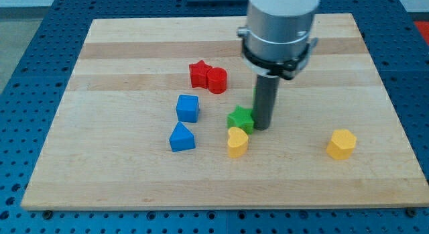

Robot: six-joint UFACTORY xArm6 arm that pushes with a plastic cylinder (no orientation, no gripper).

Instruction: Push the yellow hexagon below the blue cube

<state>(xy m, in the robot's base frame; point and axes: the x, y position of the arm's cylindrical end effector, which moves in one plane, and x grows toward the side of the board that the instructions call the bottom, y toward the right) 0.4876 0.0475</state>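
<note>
1. Desk (134,53): pale wooden board on a blue perforated base, carrying 8 small blocks.

2. Arm: grey cylinder entering from the view's top, ending in a straight dark rod. My tip (261,129) rests on the board just at the view's right of the green star, touching or nearly so; contact cannot be told. There are no jaws on this arm, so nothing is spread, pressed together or pinched.

3. Yellow hexagon (342,144): alone at the view's lower right, well apart from my tip and from every other block. It lies far to the view's right of the blue cube.

4. Blue cube (188,108): left of centre, upright.

5. Blue wedge-topped block (181,137): just below the blue cube, apart from it.

6. Green star (239,119): centre of the board, between the blue cube and the rod.

7. Yellow heart (237,141): directly below the green star, touching or almost touching it.

8. Red star (199,74) and red cylinder (217,80): side by side and touching, above the blue cube toward the view's top.

9. A green block shows as a sliver behind the rod; shape not discernible.
</note>
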